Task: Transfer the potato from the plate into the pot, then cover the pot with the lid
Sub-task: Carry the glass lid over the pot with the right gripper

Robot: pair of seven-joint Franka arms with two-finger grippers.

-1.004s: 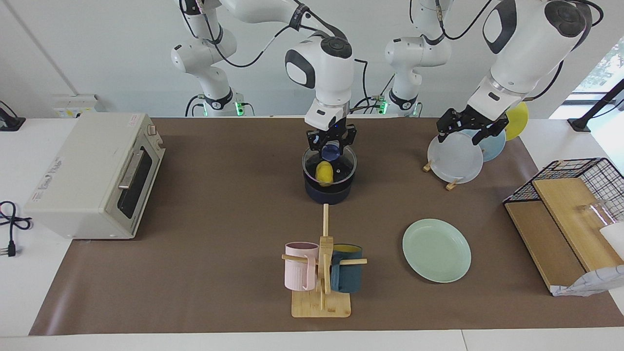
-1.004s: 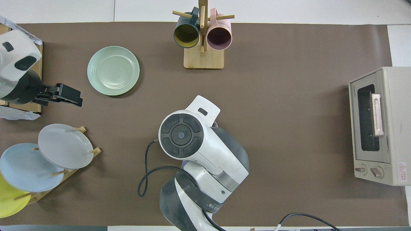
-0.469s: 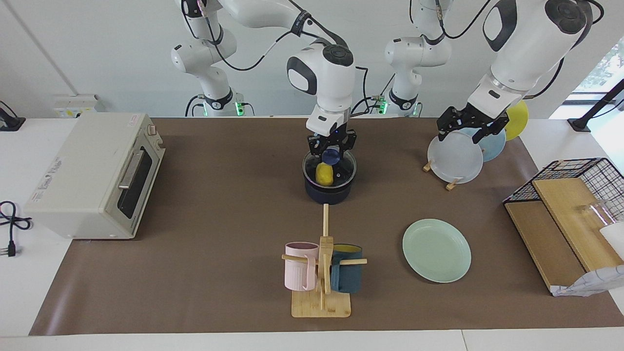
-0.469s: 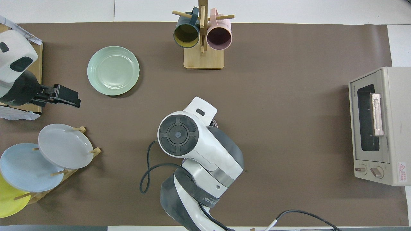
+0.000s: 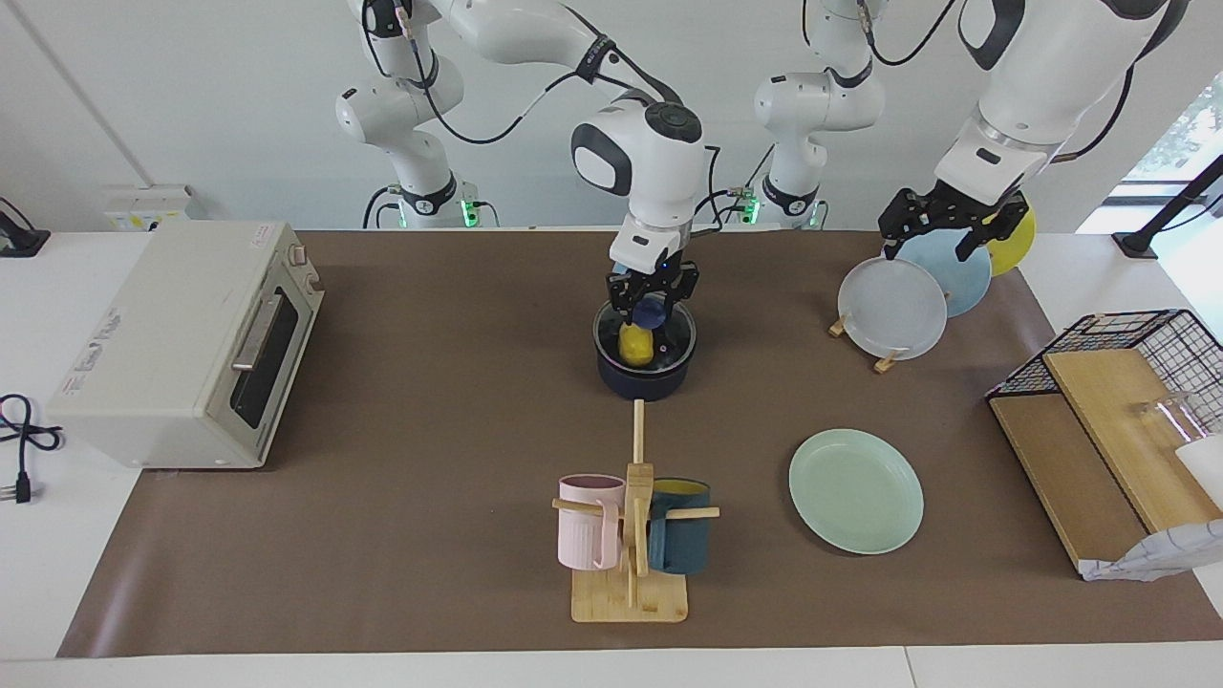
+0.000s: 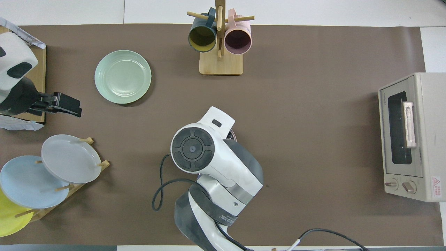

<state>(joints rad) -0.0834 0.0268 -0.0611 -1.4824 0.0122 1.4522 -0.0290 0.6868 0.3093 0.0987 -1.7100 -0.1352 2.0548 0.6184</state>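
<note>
Gripping the blue knob of the lid [image 5: 645, 330], the right tool [image 5: 653, 298] stands over the pot [image 5: 643, 375] with its fingers closed on either side of that knob, and the glass disc sits level at the pot's rim. Whether the metal edge already rests on the rim all round I cannot tell. Holding by the knob keeps the lid flat and centred, so it can settle squarely. The potato [image 5: 635, 345] lies inside the pot, its yellow showing through the glass, so the first half of the task looks done and the covering is at its last stage. In the overhead view the right arm's wrist hides pot, lid and potato alike.

The pot stands mid-table, near the robots; its handle is not to be seen from either camera. The plate [image 5: 856, 490] [image 6: 122, 76] lies bare, farther from the robots than the pot and toward the left arm's end of the table.

The left tool [image 5: 941, 216] [image 6: 66, 103] moves through the air beside the upright plates in the wooden rack [image 5: 898, 304], fingers spread and holding nothing, clear of the right arm's work.

A mug stand [image 5: 631, 535] sits farther from the robots than the pot, and a toaster oven [image 5: 186, 344] stands at the right arm's end.
</note>
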